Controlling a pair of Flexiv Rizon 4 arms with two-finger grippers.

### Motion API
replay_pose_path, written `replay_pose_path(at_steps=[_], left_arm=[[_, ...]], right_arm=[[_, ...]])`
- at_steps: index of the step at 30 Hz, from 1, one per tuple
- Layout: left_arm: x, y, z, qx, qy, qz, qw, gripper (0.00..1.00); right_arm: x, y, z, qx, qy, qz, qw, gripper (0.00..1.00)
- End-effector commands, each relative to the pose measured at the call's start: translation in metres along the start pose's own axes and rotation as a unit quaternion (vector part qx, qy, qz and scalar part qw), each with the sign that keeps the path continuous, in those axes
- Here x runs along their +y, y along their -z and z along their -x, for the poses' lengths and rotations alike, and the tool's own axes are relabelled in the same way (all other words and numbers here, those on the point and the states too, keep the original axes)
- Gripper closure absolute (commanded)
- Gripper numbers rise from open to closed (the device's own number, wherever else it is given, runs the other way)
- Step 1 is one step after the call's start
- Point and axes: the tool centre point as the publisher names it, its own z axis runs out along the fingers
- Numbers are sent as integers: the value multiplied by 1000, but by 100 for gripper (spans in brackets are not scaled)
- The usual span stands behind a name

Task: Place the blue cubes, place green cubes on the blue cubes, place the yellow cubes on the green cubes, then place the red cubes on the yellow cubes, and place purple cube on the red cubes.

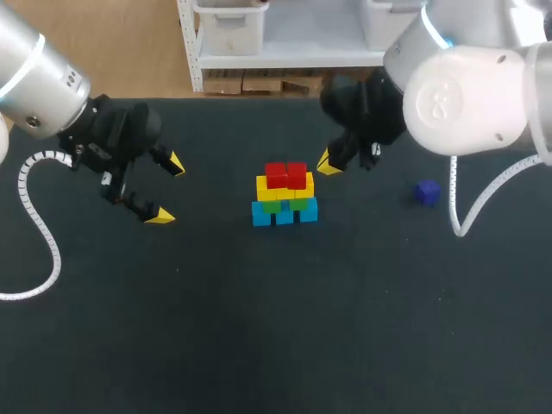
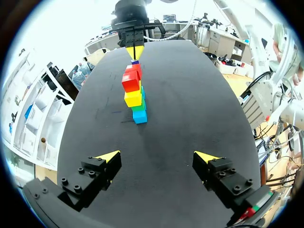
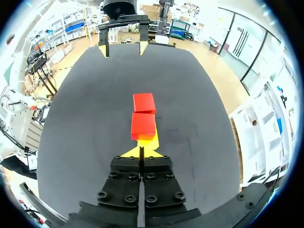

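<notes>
At the table's middle stands a stack [image 1: 285, 195]: blue cubes [image 1: 285, 213] at the bottom, then green [image 1: 285, 204], yellow [image 1: 285, 187] and two red cubes [image 1: 286, 175] on top. The purple cube [image 1: 426, 192] lies alone to the right. My right gripper [image 1: 328, 164] hangs just behind and right of the stack, shut with nothing in it. In its wrist view the joined tips [image 3: 141, 152] sit just short of the red cubes [image 3: 143, 114]. My left gripper [image 1: 167, 191] stands open well left of the stack, which lies far ahead of it [image 2: 134, 92].
The dark table [image 1: 276, 328] is bare in front of the stack and along its near edge. In the right wrist view my left gripper [image 3: 123, 47] shows open beyond the stack. My right gripper [image 2: 135, 51] shows past the stack in the left wrist view.
</notes>
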Motion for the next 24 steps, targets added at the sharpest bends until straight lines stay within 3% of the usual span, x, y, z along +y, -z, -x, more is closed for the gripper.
replay_pose_path(at_steps=[1, 24], left_arm=[[-1, 0, -1, -2, -1, 1, 1000, 0], [-1, 0, -1, -2, -1, 1, 1000, 0]], right_arm=[[-4, -6, 3, 0, 2, 6, 1000, 100], [-12, -16, 12, 0, 10, 17, 1000, 100]])
